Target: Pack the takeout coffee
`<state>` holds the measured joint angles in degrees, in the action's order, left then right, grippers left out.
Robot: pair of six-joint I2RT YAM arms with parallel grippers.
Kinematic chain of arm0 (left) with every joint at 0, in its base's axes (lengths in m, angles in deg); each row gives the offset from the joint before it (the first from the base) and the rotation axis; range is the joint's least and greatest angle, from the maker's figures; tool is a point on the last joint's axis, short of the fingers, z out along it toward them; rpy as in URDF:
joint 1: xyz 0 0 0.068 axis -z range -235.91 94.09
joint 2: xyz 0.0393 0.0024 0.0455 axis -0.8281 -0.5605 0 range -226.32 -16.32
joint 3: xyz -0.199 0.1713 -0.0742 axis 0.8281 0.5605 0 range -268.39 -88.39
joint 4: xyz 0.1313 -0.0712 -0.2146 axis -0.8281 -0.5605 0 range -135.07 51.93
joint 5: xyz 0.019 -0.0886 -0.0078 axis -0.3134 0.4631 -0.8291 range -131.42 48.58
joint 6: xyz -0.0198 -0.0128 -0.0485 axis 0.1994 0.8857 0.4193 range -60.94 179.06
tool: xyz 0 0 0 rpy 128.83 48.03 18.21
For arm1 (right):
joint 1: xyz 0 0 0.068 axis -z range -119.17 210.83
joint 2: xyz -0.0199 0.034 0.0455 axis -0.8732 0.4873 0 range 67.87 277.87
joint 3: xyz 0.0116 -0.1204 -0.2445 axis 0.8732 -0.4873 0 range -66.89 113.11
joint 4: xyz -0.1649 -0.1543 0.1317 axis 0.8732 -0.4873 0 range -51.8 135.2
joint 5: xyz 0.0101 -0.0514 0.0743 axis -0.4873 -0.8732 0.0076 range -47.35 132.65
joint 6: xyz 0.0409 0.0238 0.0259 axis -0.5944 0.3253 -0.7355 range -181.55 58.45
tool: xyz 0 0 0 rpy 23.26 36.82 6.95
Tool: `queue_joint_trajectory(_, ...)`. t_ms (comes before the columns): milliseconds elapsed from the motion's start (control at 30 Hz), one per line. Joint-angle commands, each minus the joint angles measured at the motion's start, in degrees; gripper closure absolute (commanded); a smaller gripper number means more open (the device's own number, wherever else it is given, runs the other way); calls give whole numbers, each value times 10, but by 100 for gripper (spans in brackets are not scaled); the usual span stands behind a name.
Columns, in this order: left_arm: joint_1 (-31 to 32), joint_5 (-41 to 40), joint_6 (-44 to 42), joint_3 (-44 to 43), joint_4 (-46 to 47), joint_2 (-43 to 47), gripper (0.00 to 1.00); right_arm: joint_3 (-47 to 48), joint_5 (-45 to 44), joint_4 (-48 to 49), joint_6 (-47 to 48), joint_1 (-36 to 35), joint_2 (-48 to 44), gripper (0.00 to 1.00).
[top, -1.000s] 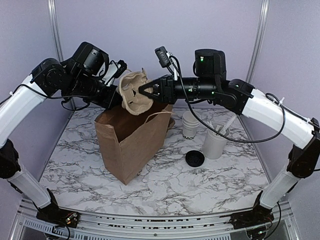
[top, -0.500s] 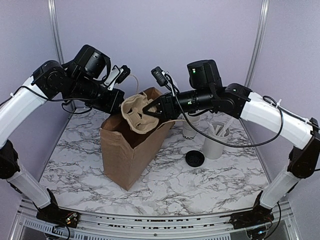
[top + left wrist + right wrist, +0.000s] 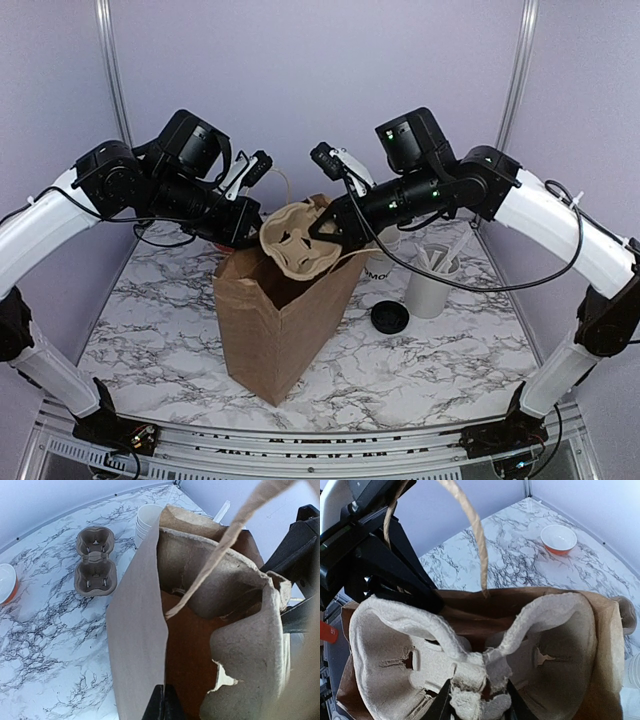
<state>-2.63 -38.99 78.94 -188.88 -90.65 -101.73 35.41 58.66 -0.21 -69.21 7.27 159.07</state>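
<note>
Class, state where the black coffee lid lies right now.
Top view: the black lid lies flat on the table, right of the paper bag, in front of the lettered cup.

Both arms arch high and meet mid-table: left gripper [image 3: 248,228] pinched tight on the paper bag [image 3: 285,310] rim, right gripper [image 3: 326,230] (wrist angled down) clamping the pulp carrier [image 3: 297,248].
</note>
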Motion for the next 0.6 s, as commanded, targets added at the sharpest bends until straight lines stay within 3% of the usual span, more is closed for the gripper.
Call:
queue_joint_trajectory(0,6,22,25,34,55,29,100,54,-40,-81,14,-16,13,71)
queue_joint_trajectory(567,7,14,63,140,139,91,100,184,-77,-228,22,-56,107,73)
